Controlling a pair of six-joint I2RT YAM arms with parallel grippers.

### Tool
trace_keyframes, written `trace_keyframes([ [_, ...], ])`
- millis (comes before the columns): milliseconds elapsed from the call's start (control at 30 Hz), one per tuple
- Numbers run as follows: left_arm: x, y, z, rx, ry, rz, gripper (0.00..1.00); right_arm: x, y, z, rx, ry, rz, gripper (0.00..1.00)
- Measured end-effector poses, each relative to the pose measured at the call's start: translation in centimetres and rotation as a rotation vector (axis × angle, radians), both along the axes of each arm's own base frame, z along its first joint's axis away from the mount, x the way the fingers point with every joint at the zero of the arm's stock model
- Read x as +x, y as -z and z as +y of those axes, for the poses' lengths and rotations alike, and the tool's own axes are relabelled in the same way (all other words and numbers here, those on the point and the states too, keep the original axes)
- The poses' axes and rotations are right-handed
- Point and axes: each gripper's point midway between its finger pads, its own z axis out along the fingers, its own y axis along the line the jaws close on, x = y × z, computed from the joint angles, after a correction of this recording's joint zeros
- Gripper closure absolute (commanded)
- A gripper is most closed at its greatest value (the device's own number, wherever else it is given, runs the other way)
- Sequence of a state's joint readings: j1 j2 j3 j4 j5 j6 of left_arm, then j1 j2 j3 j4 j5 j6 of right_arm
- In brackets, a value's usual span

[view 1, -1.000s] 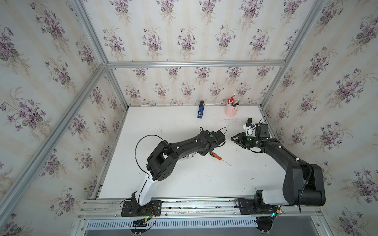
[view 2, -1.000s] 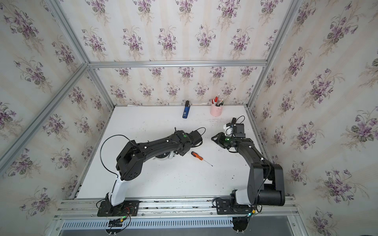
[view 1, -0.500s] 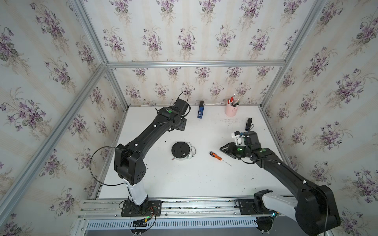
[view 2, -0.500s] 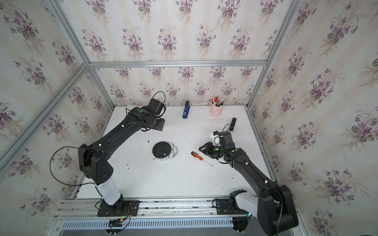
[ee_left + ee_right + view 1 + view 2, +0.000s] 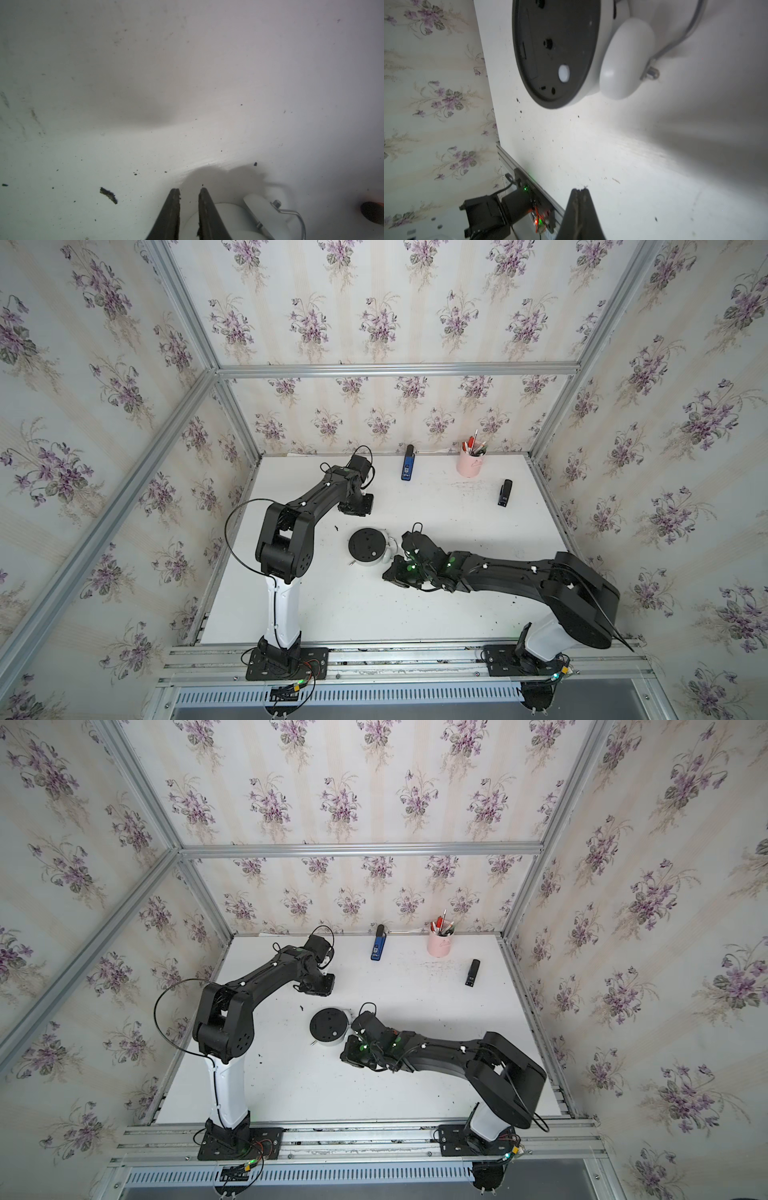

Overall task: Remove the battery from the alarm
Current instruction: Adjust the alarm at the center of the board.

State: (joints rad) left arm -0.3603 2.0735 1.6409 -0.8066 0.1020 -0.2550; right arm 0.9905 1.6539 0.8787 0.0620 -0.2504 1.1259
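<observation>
Battery is nowhere in view, so I judge it is inside the alarm [image 5: 368, 545], which lies face down near the middle of the table [image 5: 353, 614] with its black back panel [image 5: 554, 52] up. My right hand [image 5: 579, 190] is pressed together on nothing, low beside the alarm's bell [image 5: 627, 60]. My left hand [image 5: 188, 192] stands slightly apart and empty, near the alarm on its far side.

To do this well I would catch the edge of the oblong cover [image 5: 529, 58] by the panel's rim with one fingertip and lift. The other hand should steady the white body, since I expect the round case to slide easily.

The bells and the wire handle [image 5: 675, 45] crowd one side, so the open side looks the better approach. A blue device [image 5: 408, 466], a pink pen cup [image 5: 468, 464] and a black block [image 5: 505, 493] stand well apart toward the back. Only crumbs [image 5: 108, 195] and an orange screwdriver lie near.
</observation>
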Motion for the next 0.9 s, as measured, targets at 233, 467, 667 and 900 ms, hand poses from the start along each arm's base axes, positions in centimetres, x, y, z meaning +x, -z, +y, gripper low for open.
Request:
trace_keyframes([
  [233, -2.8, 2.9, 1.1, 0.031, -0.024, 0.071, 0.79, 1.4, 0.9, 1.5, -0.038, 0.023, 0.005, 1.00],
  [467, -5.5, 3.5, 1.9, 0.033, -0.053, 0.094, 0.77, 2.1, 1.5, -0.8, -0.122, 0.041, 0.003, 1.00],
  [667, -6.5, 3.3, 1.7, 0.011, -0.061, 0.097, 0.50, 3.3, -3.6, -0.3, -0.138, -0.064, -0.133, 0.54],
  [900, -5.7, -1.7, 3.6, -0.042, -0.146, -0.026, 0.30, 6.0, -6.2, 0.1, -0.236, -0.258, -0.270, 0.38],
])
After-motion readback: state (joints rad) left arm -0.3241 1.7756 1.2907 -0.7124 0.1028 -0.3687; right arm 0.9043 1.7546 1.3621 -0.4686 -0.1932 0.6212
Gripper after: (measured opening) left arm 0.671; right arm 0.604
